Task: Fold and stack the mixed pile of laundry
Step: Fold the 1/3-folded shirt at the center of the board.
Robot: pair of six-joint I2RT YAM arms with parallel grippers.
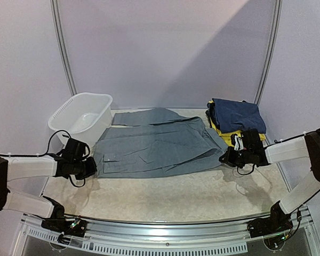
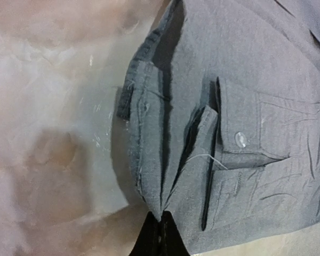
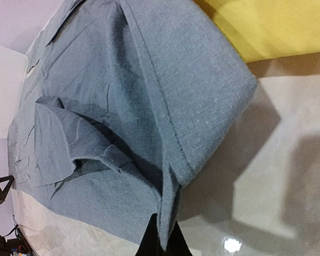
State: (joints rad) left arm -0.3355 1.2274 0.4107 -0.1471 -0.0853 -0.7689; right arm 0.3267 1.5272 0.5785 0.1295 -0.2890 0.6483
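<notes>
1. Large grey woven trousers (image 1: 154, 146): spread flat mid-table on my mottled beige tabletop (image 1: 176, 197), waistband toward my left, leg ends toward my right.
2. My left gripper (image 2: 160, 232): jaws closed tight, pinching the waistband edge, near a pocket flap with a pale round button (image 2: 240, 140).
3. My right gripper (image 3: 162, 237): jaws closed tight, pinching a fold of leg hem.
4. Folded navy garment (image 1: 237, 114): lying on a folded yellow garment (image 1: 224, 136), far right corner, just beside the leg ends.
5. White plastic basin (image 1: 80, 117): far left, just beside the trousers.
</notes>
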